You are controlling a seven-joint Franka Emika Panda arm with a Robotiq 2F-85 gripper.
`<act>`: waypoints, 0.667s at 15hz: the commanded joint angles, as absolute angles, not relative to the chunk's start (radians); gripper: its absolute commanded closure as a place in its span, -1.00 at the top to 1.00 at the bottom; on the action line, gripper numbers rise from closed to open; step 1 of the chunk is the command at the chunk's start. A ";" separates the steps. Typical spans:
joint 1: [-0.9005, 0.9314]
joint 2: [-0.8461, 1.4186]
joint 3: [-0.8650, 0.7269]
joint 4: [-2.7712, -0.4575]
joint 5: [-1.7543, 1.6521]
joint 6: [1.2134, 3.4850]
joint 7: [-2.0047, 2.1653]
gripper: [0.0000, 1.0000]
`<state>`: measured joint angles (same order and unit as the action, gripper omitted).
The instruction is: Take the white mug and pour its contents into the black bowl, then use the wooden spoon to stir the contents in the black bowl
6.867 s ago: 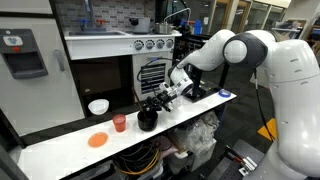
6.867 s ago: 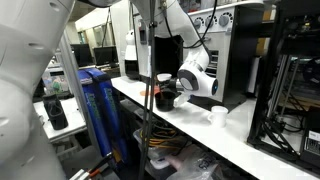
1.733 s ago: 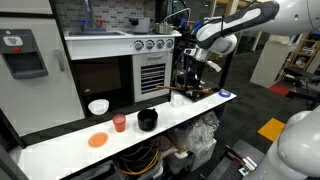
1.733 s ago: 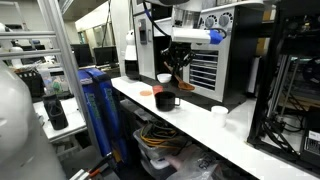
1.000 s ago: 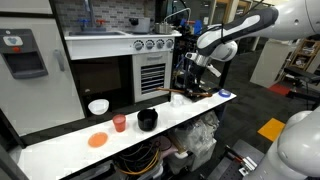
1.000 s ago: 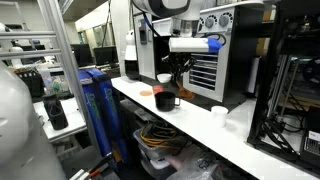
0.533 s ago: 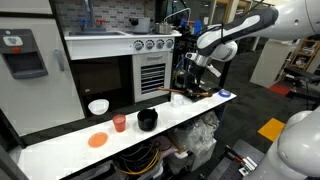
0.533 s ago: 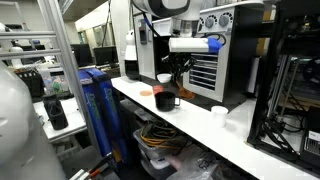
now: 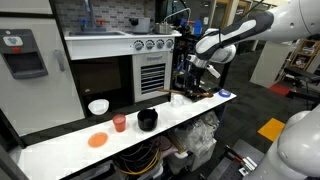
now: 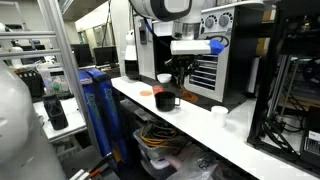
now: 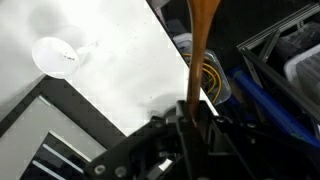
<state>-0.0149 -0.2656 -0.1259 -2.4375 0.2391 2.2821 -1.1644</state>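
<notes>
Wooden spoon (image 11: 200, 40) sticks out sideways, roughly level, pinched between the fingers (image 11: 208, 128).

Bare counter (image 10: 196, 113) lies between black bowl (image 10: 166, 101) and white mug (image 10: 218, 115).

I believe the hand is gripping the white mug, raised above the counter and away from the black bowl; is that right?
Not quite. The wrist view shows the hand gripping the wooden spoon; the white mug stands free on the counter. The rest holds: the hand is raised above the counter, away from the black bowl.
</notes>
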 commanded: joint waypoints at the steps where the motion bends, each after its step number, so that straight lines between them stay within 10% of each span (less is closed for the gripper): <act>1: -0.023 -0.220 -0.121 -2.438 0.172 2.349 -1.094 -0.93; 10: -0.024 -0.125 -0.102 -2.442 0.001 2.489 -0.917 -0.93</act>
<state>-0.0149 -0.1577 -0.1195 -2.4376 0.0570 2.4286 -0.9756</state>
